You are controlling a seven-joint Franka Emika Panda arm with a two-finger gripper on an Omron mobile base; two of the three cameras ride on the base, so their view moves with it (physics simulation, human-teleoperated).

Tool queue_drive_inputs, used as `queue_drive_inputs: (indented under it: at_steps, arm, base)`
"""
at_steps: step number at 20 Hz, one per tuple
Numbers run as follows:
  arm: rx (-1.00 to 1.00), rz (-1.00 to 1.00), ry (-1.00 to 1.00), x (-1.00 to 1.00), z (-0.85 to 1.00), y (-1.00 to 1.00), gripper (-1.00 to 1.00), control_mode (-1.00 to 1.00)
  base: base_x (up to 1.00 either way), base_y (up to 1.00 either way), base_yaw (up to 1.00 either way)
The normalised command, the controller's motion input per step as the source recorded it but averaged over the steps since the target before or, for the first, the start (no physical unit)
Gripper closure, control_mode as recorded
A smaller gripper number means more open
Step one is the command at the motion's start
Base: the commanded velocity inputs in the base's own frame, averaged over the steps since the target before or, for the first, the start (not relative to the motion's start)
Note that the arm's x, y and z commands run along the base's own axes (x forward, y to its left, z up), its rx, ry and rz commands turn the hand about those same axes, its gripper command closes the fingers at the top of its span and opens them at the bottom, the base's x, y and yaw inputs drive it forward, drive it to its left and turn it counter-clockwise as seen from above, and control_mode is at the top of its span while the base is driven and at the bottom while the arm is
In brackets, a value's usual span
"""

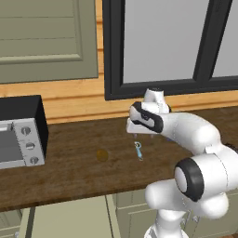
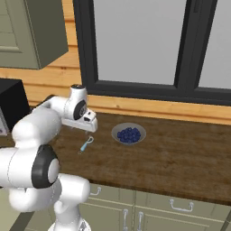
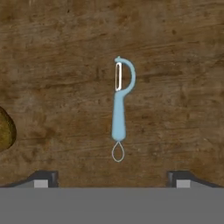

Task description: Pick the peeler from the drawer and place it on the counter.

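Peeler [image 3: 119,109] lies flat on counter [image 3: 175,65], gripper [image 3: 112,179] spread empty above. Risk: lifting fingers could snag it; brown spot at 9 o'clock.

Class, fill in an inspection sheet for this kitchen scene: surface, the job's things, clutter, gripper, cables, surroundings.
Surface: dark wood counter.
Job's things: peeler lying flat on the counter; drawer front below the counter edge.
Clutter: bowl of blueberries; small brown spot; toaster oven.
Gripper: gripper open above the peeler, holding nothing.
Cables: nothing seen.
Surroundings: window, wall cabinet, lower cabinets.
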Motion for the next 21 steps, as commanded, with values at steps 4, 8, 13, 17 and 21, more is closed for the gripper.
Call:
queue_drive_inputs:
  at_steps: [4, 8, 13, 17, 21]
  arm:
    - [0.0, 0.0, -0.07, -1.0, 1.0, 0.0, -1.0, -1.0]
    - [0.0, 0.0, -0.03, -1.0, 1.0, 0.0, -1.0, -1.0]
    - [0.0, 0.0, -0.04, -1.0, 0.93, -0.08, -1.0, -1.0]
    - [-0.01, 0.0, -0.07, -1.0, 0.58, -0.03, -1.0, -1.0]
    - [-0.02, 0.0, -0.06, -0.83, 0.35, 0.0, -1.0, -1.0]
  base:
    - [0.0, 0.0, 0.0]
    - [0.0, 0.0, 0.0]
    - [0.0, 0.0, 0.0]
    - [0.0, 0.0, 0.0]
    - [0.0, 0.0, 0.0]
